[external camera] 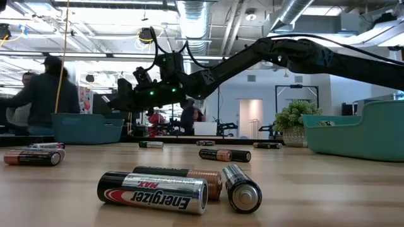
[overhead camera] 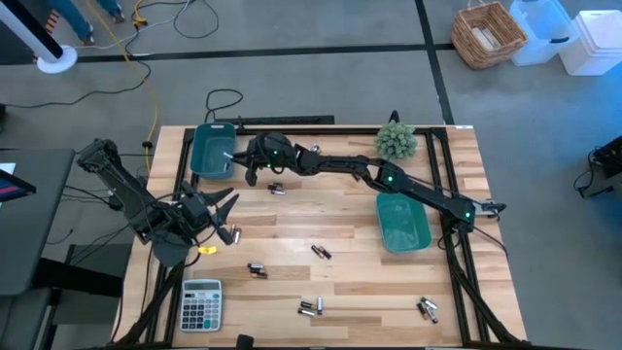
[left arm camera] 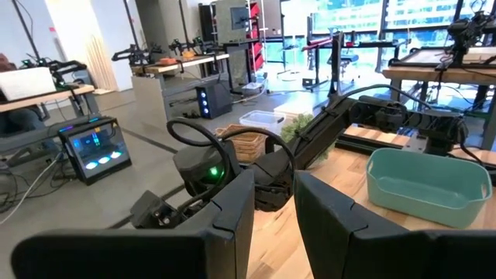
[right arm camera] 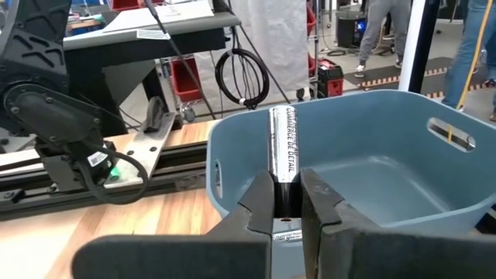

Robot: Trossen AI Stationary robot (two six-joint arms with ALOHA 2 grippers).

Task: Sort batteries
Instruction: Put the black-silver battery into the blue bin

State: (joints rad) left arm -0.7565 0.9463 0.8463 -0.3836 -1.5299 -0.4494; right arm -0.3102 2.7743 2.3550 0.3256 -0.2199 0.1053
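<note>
The right arm stretches across the wooden counter [overhead camera: 321,219] to its far left corner, where the right hand [right arm camera: 288,203] grips a slim silver battery [right arm camera: 284,151] nearly level between its two fingers, closed on the battery's near end. The battery is held at the near rim of the blue bin [right arm camera: 387,155], its far part pointing out over the bin's open inside. In the overhead view the right hand [overhead camera: 255,156] sits just beside the blue bin [overhead camera: 212,151]. The left hand [overhead camera: 219,216] waits near the left edge of the counter, its fingers [left arm camera: 232,213] parted with nothing between them. Loose batteries [overhead camera: 311,308] lie scattered over the near half of the counter, singly and in small clusters. A teal bin [overhead camera: 402,222] stands on the right side, a grey calculator [overhead camera: 201,304] at the near left corner, and a small green plant [overhead camera: 396,142] at the far edge.
</note>
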